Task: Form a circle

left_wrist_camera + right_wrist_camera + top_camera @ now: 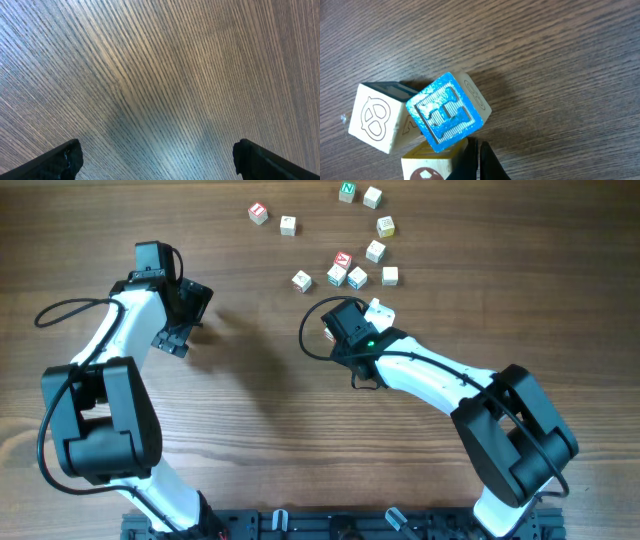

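No circle is formed; several small pale wooden cubes lie scattered at the table's far middle-right, among them a red-faced cube (258, 212), a green-faced cube (347, 191) and a loose cluster (357, 277). My right gripper (362, 320) is shut and empty, its tips (477, 150) pressed together against a tilted blue-faced cube (445, 119). That cube leans on a pale cube with a pretzel drawing (372, 117) and a yellow-edged cube (427, 165). My left gripper (188, 318) stands open over bare wood (157, 160), far left of the cubes.
The wooden table (250, 400) stretches bare around the left gripper and toward the near edge. Both arm bases stand at the front edge (330, 525). A black cable (315, 345) loops beside the right wrist.
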You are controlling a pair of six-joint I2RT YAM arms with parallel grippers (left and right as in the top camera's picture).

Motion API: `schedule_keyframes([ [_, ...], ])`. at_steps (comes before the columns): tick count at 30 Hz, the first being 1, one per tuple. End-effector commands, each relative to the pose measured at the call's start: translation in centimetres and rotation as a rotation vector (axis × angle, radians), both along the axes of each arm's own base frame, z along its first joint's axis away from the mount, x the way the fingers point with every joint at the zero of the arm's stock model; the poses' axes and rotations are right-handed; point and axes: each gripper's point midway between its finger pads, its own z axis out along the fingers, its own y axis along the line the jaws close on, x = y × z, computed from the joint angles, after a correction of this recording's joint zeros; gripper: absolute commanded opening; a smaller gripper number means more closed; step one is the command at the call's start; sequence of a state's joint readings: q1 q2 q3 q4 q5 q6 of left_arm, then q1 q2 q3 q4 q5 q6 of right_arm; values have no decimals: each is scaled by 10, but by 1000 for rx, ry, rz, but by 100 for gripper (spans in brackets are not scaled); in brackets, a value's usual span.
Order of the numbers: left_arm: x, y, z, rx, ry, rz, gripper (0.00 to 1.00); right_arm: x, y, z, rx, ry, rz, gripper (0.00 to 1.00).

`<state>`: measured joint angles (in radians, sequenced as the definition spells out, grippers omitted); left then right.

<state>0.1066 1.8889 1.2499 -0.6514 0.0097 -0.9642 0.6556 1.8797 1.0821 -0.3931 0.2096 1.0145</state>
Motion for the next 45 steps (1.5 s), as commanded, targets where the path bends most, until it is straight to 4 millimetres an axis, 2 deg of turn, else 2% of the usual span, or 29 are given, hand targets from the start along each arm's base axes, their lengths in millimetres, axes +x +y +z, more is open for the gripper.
schedule_keyframes([
  [1,0,0,-4,-4,10,10,100,-4,-2,-9,-13,22,17,5],
  [19,0,0,-4,-4,10,10,100,8,-16,-7,-24,-4,-28,5],
  [36,0,0,-4,-4,10,10,100,0,-3,-9,40,42,7,5],
  [45,0,0,-4,-4,10,10,100,4,1,-7,49,25,34,5],
])
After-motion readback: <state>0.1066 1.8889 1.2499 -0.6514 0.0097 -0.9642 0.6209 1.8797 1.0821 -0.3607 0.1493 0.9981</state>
